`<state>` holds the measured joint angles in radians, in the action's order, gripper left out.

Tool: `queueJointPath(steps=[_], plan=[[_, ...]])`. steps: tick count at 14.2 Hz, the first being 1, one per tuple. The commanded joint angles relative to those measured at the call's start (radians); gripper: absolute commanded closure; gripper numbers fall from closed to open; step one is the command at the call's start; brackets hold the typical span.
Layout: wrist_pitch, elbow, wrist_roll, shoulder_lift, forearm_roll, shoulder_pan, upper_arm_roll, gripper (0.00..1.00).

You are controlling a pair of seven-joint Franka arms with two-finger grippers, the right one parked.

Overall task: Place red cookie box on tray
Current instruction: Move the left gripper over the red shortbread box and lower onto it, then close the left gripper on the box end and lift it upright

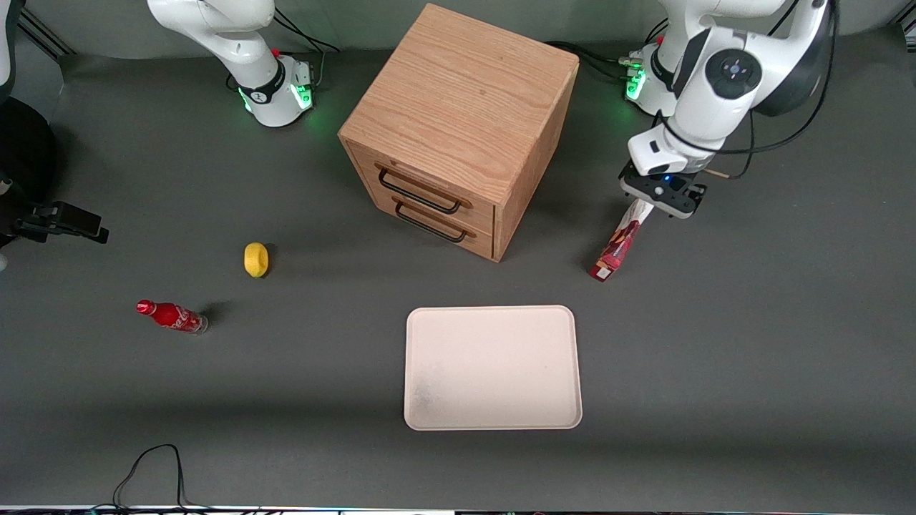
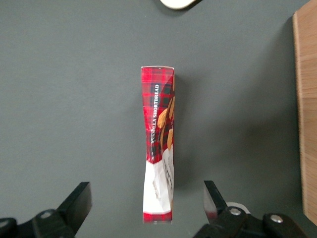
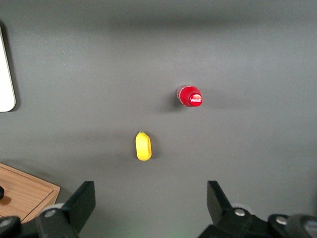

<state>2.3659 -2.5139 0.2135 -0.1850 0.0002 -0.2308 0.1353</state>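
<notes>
The red cookie box point(image 1: 617, 249) lies on the grey table beside the drawer cabinet, toward the working arm's end, farther from the front camera than the tray. It is a long slim tartan carton point(image 2: 159, 139) with a white end. My left gripper point(image 1: 663, 197) hangs over that white end. In the left wrist view the gripper point(image 2: 146, 194) is open, one finger on each side of the white end with a clear gap to both fingers. The cream-white tray point(image 1: 494, 372) lies flat, nearer to the front camera, with nothing on it; a corner of the tray point(image 2: 178, 3) shows in the wrist view.
A wooden drawer cabinet point(image 1: 458, 121) with two black handles stands at mid-table, its side point(image 2: 307, 114) close to the box. A yellow lemon point(image 1: 256, 259) and a small red soda bottle point(image 1: 172, 316) lie toward the parked arm's end. A black cable point(image 1: 154, 465) loops at the table's front edge.
</notes>
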Motion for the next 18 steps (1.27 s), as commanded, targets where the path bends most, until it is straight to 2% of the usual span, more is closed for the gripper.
queueJointPath(steps=[1,7,8,9,10,11,12,13,14,18], plan=[[0.099,0.006,0.003,0.112,0.011,-0.015,-0.006,0.00],[0.233,0.010,0.006,0.266,0.012,-0.009,-0.008,0.00],[0.233,0.015,0.009,0.271,0.012,-0.007,-0.008,0.03],[0.233,0.015,0.009,0.271,0.012,-0.007,-0.007,0.18],[0.233,0.015,0.007,0.271,0.012,-0.005,-0.006,0.47],[0.231,0.014,0.004,0.271,0.012,-0.004,-0.008,0.70],[0.227,0.014,0.004,0.269,0.012,-0.002,-0.008,0.87],[0.219,0.015,0.007,0.266,0.012,0.004,-0.008,0.97],[0.213,0.015,0.014,0.262,0.012,0.005,-0.010,1.00],[0.199,0.020,0.012,0.259,0.012,0.005,-0.013,1.00]])
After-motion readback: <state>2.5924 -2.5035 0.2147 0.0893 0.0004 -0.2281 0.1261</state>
